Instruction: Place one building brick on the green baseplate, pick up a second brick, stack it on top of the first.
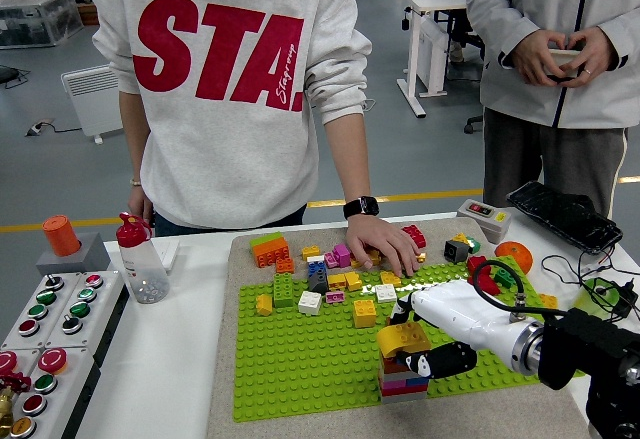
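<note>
The green baseplate [300, 359] lies on a grey mat in the middle of the table. Near its front right stands a short brick stack [402, 382] with dark, red and pink layers. My right hand [420, 344], white with black fingertips, comes in from the right and is shut on a yellow brick [402, 338], held tilted right on top of that stack. Loose bricks [330, 279] in several colours lie along the plate's far edge. My left hand is out of view.
A person in a grey sweatshirt rests a hand [382, 245] on the bricks at the plate's far edge. A second person stands at the back right. A bottle [142, 261] and a button box [45, 324] sit at the left; cables and a phone at the right.
</note>
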{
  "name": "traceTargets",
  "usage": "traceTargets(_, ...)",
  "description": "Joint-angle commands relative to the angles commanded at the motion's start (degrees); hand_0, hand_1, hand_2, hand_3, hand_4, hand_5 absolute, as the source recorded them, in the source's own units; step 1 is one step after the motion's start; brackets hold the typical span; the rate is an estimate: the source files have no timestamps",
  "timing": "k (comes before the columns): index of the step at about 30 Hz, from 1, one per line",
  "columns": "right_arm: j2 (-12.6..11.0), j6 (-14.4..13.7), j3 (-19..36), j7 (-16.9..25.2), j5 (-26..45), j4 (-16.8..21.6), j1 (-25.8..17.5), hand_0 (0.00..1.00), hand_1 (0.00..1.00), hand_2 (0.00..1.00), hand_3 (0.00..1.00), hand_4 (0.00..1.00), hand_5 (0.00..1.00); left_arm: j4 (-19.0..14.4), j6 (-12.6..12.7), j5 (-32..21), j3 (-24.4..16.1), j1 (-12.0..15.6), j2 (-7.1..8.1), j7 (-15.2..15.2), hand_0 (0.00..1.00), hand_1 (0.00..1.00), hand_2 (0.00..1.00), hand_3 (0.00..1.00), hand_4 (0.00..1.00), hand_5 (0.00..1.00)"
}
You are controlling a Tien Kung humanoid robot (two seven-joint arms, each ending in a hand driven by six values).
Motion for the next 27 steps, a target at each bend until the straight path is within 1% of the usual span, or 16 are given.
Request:
traceTargets(14, 0.35, -0.24, 0.19, -0.08, -0.03, 0.00, -0.01, 0.663, 0.659, 0.687, 0.523, 0.544, 0.305, 0.00, 0.01, 0.01, 0.07, -0.07, 0.01, -0.02, 0.662, 0.689, 0.689, 0.576, 0.295, 0.998)
traceTargets(15, 0.37, -0.25, 0.21, -0.09, -0.04, 0.00, -0.01, 0.664, 0.660, 0.691, 0.541, 0.543, 0.305, 0.00, 0.01, 0.01, 0.07, -0.07, 0.01, -0.02, 0.662, 0.689, 0.689, 0.576, 0.296, 0.998)
traceTargets(20, 0.35, -0.11, 0.27, -0.22, 0.01, 0.00, -0.10, 0.664, 0.660, 0.691, 0.541, 0.543, 0.305, 0.00, 0.01, -0.02, 0.14, -0.13, 0.03, -0.03, 0.662, 0.689, 0.689, 0.576, 0.296, 0.998)
traceTargets(21, 0.34, -0.09, 0.28, -0.25, 0.01, 0.00, -0.12, 0.666, 0.660, 0.691, 0.561, 0.545, 0.307, 0.00, 0.01, -0.03, 0.15, -0.15, 0.03, -0.04, 0.662, 0.689, 0.689, 0.576, 0.295, 0.998)
traceTargets(26, 0.35, -0.05, 0.26, -0.33, -0.02, 0.00, -0.17, 0.666, 0.660, 0.691, 0.561, 0.545, 0.307, 0.00, 0.02, -0.03, 0.16, -0.17, 0.03, -0.04, 0.662, 0.689, 0.689, 0.576, 0.295, 0.998)
traceTargets(27, 0.37, -0.05, 0.26, -0.34, -0.03, 0.00, -0.17, 0.667, 0.661, 0.696, 0.578, 0.545, 0.304, 0.00, 0.02, -0.03, 0.17, -0.18, 0.03, -0.04, 0.661, 0.688, 0.689, 0.576, 0.295, 0.998)
